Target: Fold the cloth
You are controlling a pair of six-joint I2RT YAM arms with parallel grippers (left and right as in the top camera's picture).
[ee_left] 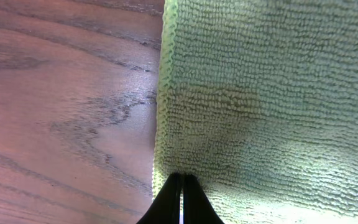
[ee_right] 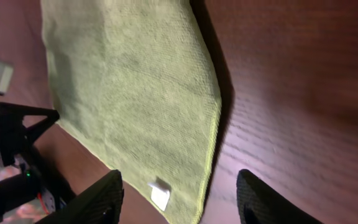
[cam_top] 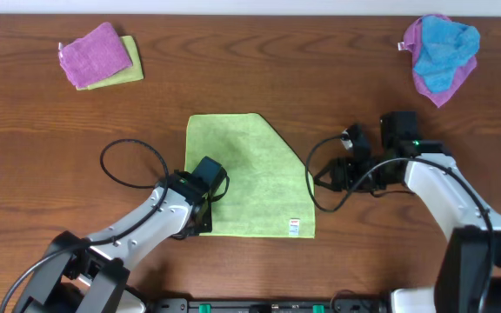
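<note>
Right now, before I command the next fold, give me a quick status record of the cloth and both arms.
green cloth: flat, mid-table, far right corner runs diagonally
left fingers: shut on its near left edge
right fingers: open, beside its right edge
other cloths: pink-on-yellow stack far left; blue-on-purple pile far right

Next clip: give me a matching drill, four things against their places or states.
1 light green microfibre cloth
2 folded purple cloth
3 crumpled blue cloth
4 right gripper

A far right corner
B centre of the wooden table
C open, beside the green cloth
D far left corner

Pairs: 1-B, 2-D, 3-A, 4-C
</note>
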